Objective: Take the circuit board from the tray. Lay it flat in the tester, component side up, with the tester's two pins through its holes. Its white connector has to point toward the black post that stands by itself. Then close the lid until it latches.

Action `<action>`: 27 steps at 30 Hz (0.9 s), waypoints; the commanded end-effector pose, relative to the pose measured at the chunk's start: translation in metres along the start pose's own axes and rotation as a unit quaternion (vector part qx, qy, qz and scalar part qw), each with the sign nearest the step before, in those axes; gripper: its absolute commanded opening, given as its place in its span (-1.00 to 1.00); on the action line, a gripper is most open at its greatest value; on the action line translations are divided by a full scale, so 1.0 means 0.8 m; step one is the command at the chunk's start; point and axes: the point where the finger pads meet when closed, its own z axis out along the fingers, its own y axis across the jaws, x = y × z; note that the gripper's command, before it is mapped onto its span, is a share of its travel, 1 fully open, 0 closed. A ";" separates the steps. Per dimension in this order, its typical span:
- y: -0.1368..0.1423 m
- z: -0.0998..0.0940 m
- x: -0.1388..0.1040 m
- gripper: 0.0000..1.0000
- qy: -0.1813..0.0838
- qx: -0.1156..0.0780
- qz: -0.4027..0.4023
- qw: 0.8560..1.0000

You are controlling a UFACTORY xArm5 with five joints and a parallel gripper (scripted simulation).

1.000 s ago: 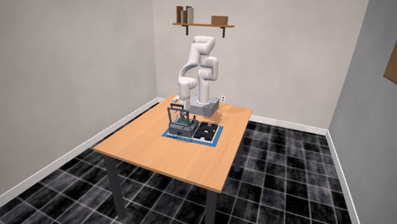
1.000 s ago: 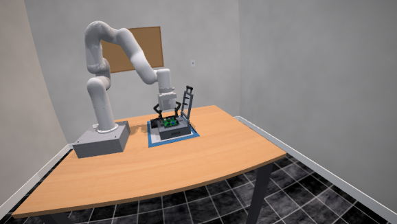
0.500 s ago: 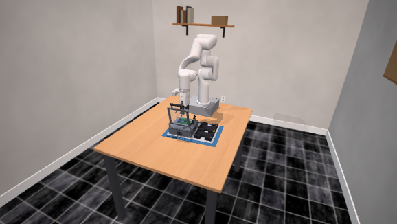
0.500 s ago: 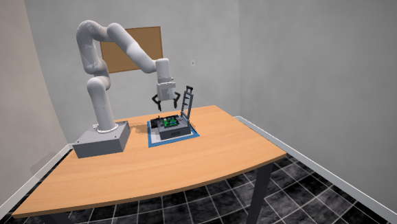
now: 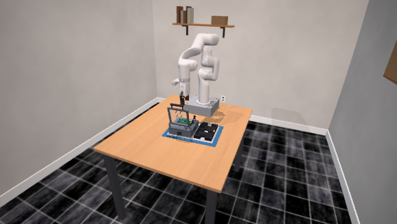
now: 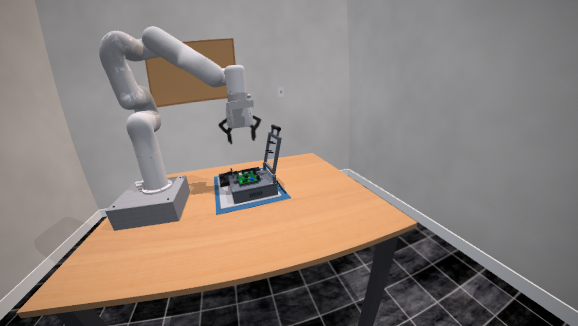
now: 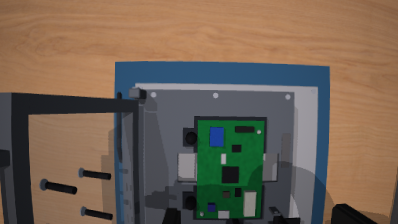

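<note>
Right, arm (image 5: 184, 73) (image 6: 185, 57) reaches out from its base, wrist vertical, gripper (image 5: 184, 99) (image 6: 241, 139) (image 7: 255, 220) pointing straight down above the tester (image 5: 182, 130) (image 6: 254, 192) (image 7: 167, 120), well apart from it. Jaws released, spread fully wide, nothing between them, touching nothing. Circuit board (image 5: 185, 121) (image 6: 247, 177) (image 7: 212, 165) is in the tester, component side up, looks flat. Can't confirm pin seating. Lid (image 5: 188, 117) (image 6: 273, 151) (image 7: 75, 105) stands raised at the tester's edge, unlatched. Black tray (image 5: 206, 131) sits just beside the tester, both on the blue-bordered mat (image 5: 219, 139) (image 6: 218, 204) (image 7: 220, 74).

We raised our white end effector with black fingers (image 5: 185, 102) (image 6: 242, 140) from close around the green rectangular circuit board (image 5: 185, 121) (image 6: 247, 177) (image 7: 212, 165) to well above it, our white jointed arm (image 5: 189, 53) (image 6: 185, 59) lifting too.
</note>
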 end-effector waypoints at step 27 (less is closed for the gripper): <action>0.000 -0.100 -0.001 1.00 0.000 0.001 0.000 1.000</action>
